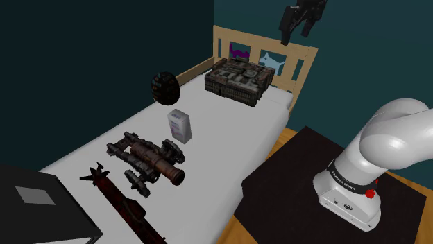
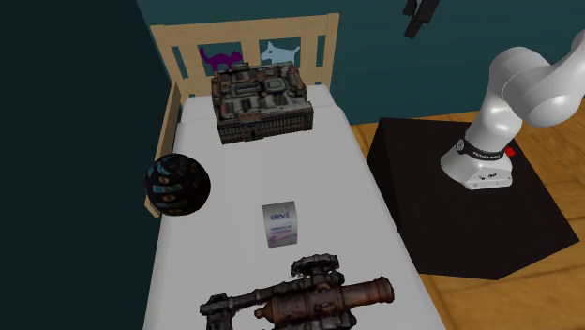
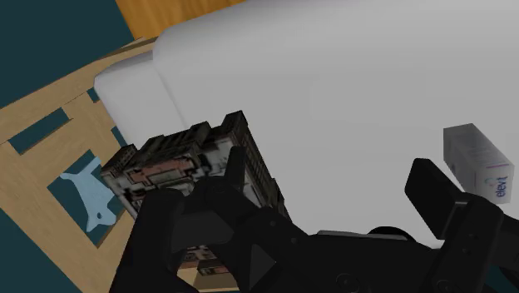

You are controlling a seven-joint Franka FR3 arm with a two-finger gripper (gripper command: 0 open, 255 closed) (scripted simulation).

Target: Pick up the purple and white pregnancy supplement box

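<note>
Dim, evenly lit simulator renders. Soft light seems to fall from above. The pale bed (image 1: 229,138) reads as flat grey, lighter in the wrist view. Teal walls (image 1: 83,55) sink into near darkness. The white arm (image 1: 392,135) is the brightest shape, shaded along its underside. Shadows on the bed are faint. The black pincer (image 3: 333,175) shows as a near silhouette with little surface detail.

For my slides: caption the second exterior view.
Gripper hangs high by the headboard; the white-and-purple box stands untouched near a dark ball and a cannon model.
</note>
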